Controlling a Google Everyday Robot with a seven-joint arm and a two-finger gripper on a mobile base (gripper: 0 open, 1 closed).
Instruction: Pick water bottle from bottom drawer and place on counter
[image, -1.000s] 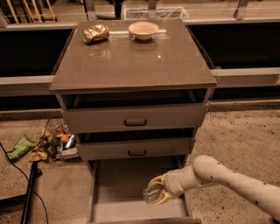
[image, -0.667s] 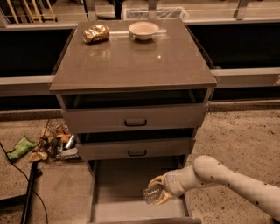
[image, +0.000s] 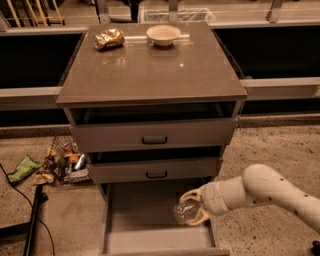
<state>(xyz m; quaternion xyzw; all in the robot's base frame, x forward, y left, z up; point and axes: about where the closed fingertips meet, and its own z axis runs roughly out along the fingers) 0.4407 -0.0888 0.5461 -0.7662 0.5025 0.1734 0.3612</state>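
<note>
The clear crinkled water bottle (image: 183, 212) sits at the right side of the open bottom drawer (image: 135, 220), lifted well above its floor. My gripper (image: 192, 209) reaches in from the right on a white arm, and its pale fingers (image: 191, 195) wrap around the bottle above and below. The counter (image: 150, 67) is the glossy grey-brown top of the cabinet, well above the gripper.
A crumpled gold foil packet (image: 109, 38) and a white bowl (image: 163, 34) stand at the back of the counter. Two upper drawers (image: 153, 135) with dark handles stick out slightly. A wire basket of clutter (image: 65, 161) and a green wrapper (image: 23, 168) lie on the floor at left.
</note>
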